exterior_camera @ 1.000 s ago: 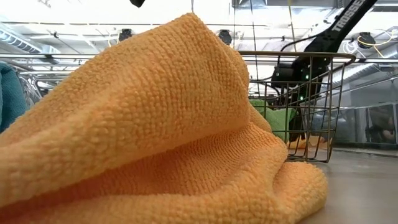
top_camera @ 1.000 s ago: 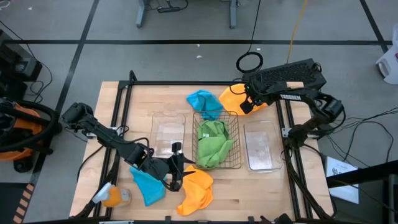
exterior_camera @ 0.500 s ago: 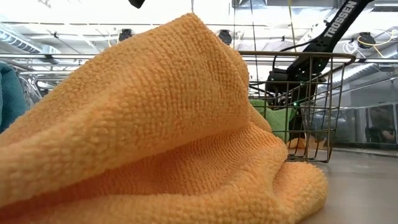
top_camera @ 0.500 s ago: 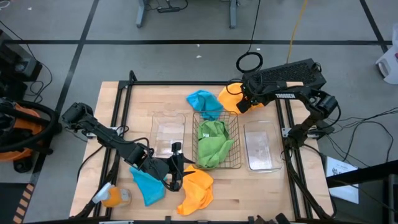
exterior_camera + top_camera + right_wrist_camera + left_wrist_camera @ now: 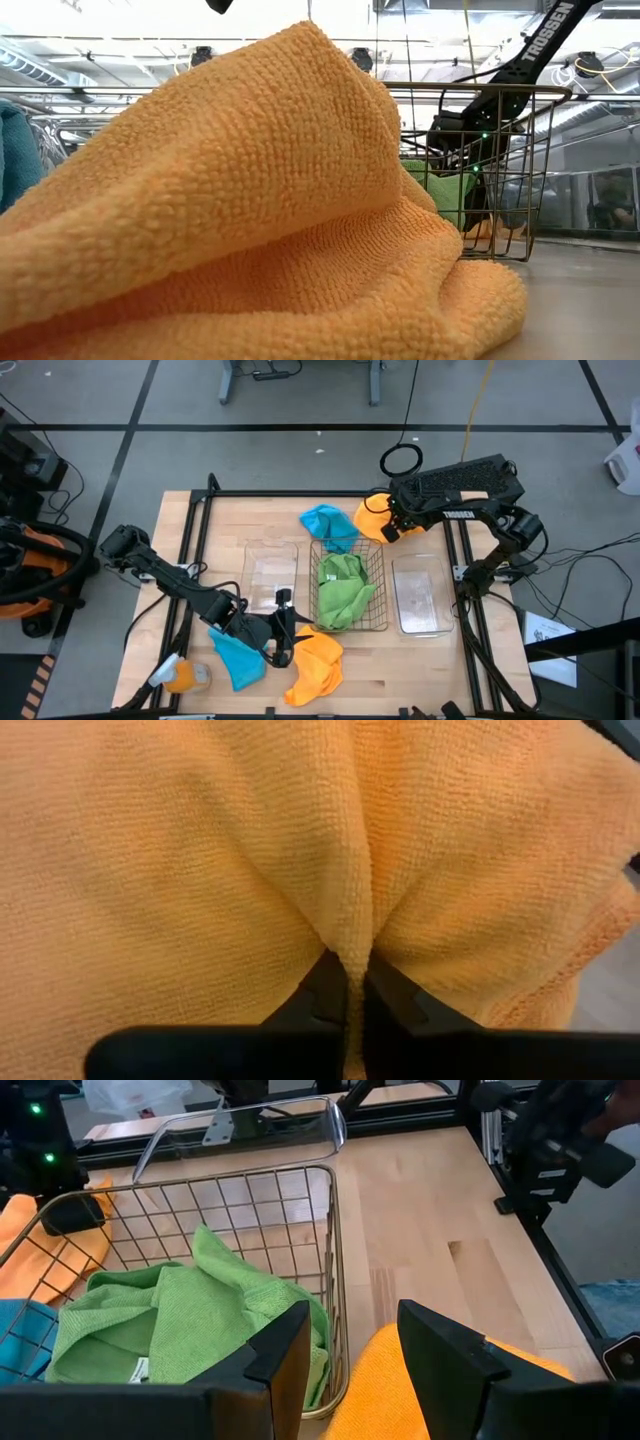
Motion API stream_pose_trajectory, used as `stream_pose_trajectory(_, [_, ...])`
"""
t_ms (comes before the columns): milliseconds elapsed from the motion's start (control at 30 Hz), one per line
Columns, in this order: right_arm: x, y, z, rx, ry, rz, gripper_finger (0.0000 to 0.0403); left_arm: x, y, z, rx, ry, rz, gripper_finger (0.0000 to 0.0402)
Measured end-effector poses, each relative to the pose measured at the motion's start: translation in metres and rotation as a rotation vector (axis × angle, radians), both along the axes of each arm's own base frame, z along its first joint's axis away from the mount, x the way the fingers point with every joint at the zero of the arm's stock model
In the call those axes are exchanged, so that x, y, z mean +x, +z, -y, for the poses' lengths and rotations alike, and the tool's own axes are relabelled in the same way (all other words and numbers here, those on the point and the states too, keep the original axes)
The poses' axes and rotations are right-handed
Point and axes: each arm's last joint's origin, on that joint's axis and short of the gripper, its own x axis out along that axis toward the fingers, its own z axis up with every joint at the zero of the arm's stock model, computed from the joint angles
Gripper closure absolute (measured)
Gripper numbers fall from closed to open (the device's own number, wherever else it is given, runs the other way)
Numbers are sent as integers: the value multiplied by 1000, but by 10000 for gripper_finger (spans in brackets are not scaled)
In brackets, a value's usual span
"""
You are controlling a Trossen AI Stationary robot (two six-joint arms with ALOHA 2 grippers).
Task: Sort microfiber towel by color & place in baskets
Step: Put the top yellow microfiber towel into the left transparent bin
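The right pincer [image 5: 347, 982] is pinched tight on a fold of the far orange towel [image 5: 375, 515] behind the wire basket [image 5: 381, 592]. The left pincer [image 5: 350, 1350] hangs part-open over the near orange towel [image 5: 315, 660], holding nothing. A green towel lies in the wire basket; I'd say that colour is done. Both clear baskets [image 5: 272, 572] are empty, and the blue towels [image 5: 328, 525] are out on the counter [image 5: 230, 520].

Even, bright overhead light falls on the table [image 5: 420, 660], casting soft shadows. In the low view ceiling lamps glare white, and the room behind blurs.
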Motion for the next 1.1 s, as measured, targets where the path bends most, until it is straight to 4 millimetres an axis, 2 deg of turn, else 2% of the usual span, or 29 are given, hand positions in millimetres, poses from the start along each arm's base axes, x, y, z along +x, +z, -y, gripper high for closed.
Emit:
stream_pose_trajectory(133, [-2, 15, -8, -10, 24, 34, 400, 0, 0, 0, 0, 0, 0, 242])
stream_pose_trajectory(367, [-2, 69, -27, -145, 94, 224, 402, 0, 0, 0, 6, -3, 0, 242])
stream_pose_trajectory(633, [-8, 134, -72, -290, 221, 545, 402, 1, 1, 0, 21, -13, 8, 242])
stream_pose_trajectory(767, [-14, 160, -98, -353, 295, 706, 402, 2, 2, -1, 45, -20, 19, 242])
stream_pose_trajectory(900, [-18, 178, -119, -376, 361, 835, 403, 6, 5, -6, 57, -8, 55, 242])
stream_pose_trajectory(1100, [-14, 187, -143, -345, 452, 948, 403, 16, 11, -21, 157, -2, 115, 242])
